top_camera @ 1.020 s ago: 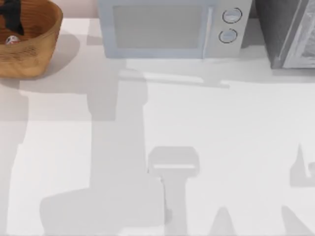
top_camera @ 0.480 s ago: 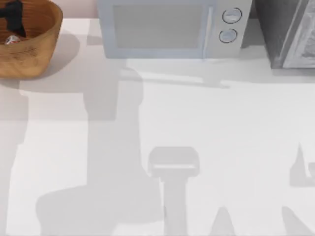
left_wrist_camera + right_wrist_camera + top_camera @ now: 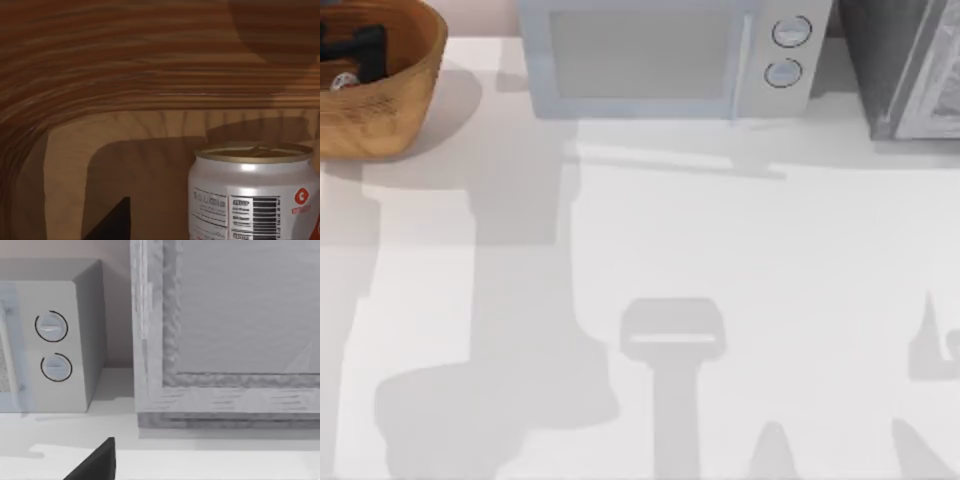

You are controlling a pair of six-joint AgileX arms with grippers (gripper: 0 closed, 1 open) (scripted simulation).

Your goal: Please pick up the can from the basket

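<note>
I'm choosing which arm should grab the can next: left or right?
Left. The left gripper is already inside the basket beside the can, which stands upright. The right wrist view faces the microwave, across the table.

The top view looks straight down on the worktop point(image 3: 740, 300), the basket point(image 3: 405, 100) at the frame's upper left. The left wrist view sits close inside that basket point(image 3: 125, 75); the right wrist view faces the microwave point(image 3: 60, 340), shared with the top view point(image 3: 660, 60).

The basket point(image 3: 405, 85) looks like grained wood; the can point(image 3: 255, 195) is smooth glossy metal; the worktop point(image 3: 770, 280) is plain, matt white.
</note>
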